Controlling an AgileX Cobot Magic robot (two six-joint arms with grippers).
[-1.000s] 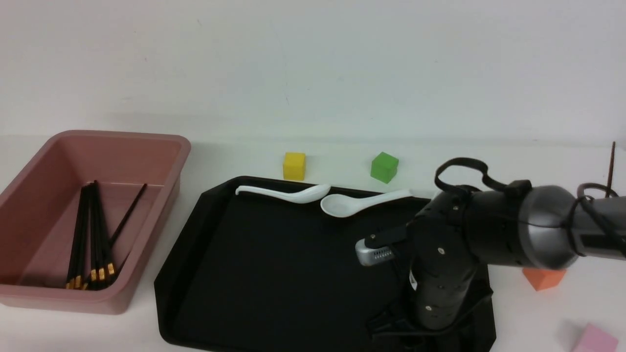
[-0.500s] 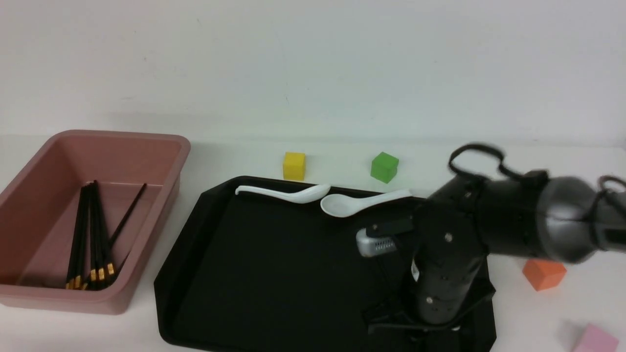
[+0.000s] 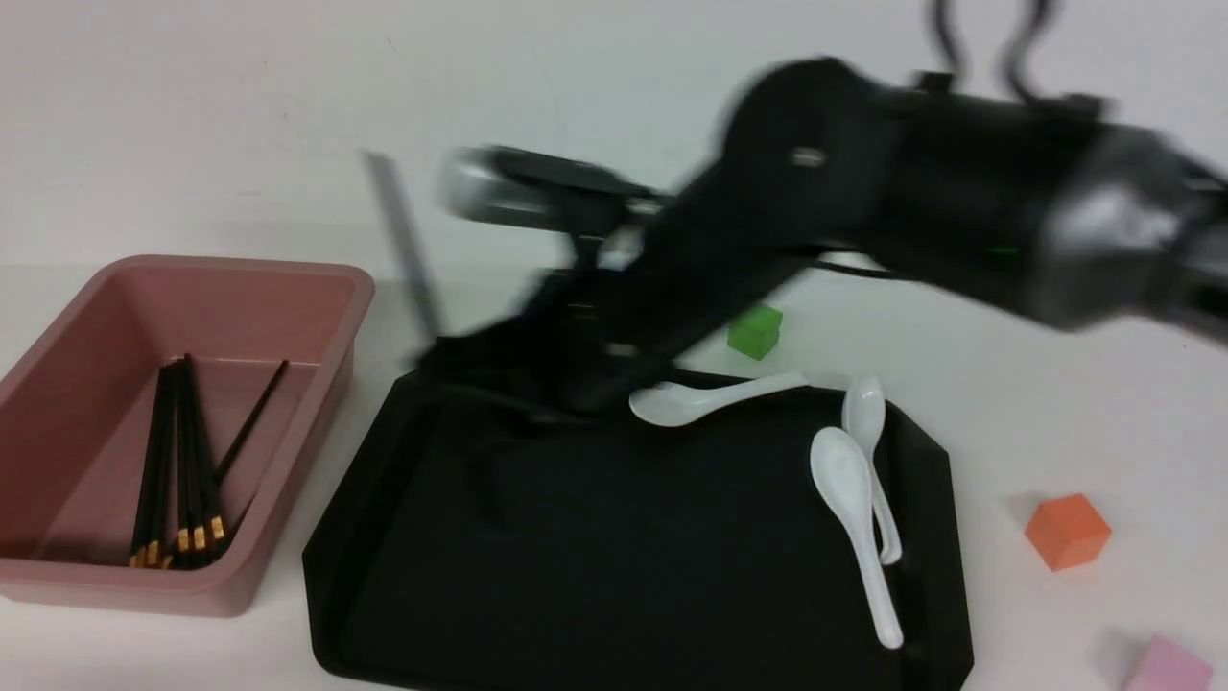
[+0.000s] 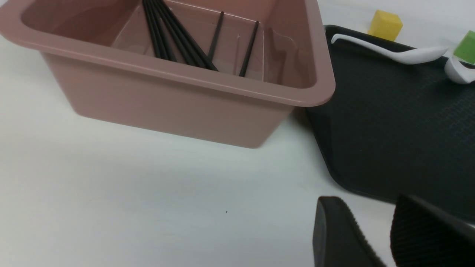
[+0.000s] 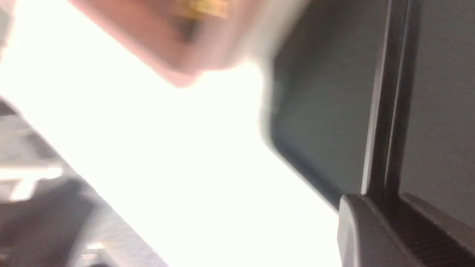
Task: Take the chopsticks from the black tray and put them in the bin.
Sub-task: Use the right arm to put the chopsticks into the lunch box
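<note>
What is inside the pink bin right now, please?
Black chopsticks with gold bands lie bundled in the bin, two sticks splayed aside. Nothing else shows on its floor, though the near wall hides the strip just behind it.

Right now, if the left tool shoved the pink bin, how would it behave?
The bin looks like plain plastic holding only a few chopsticks, so probably light. Its broad base suggests sliding on the smooth table rather than tipping. The loose chopsticks may shift.
</note>
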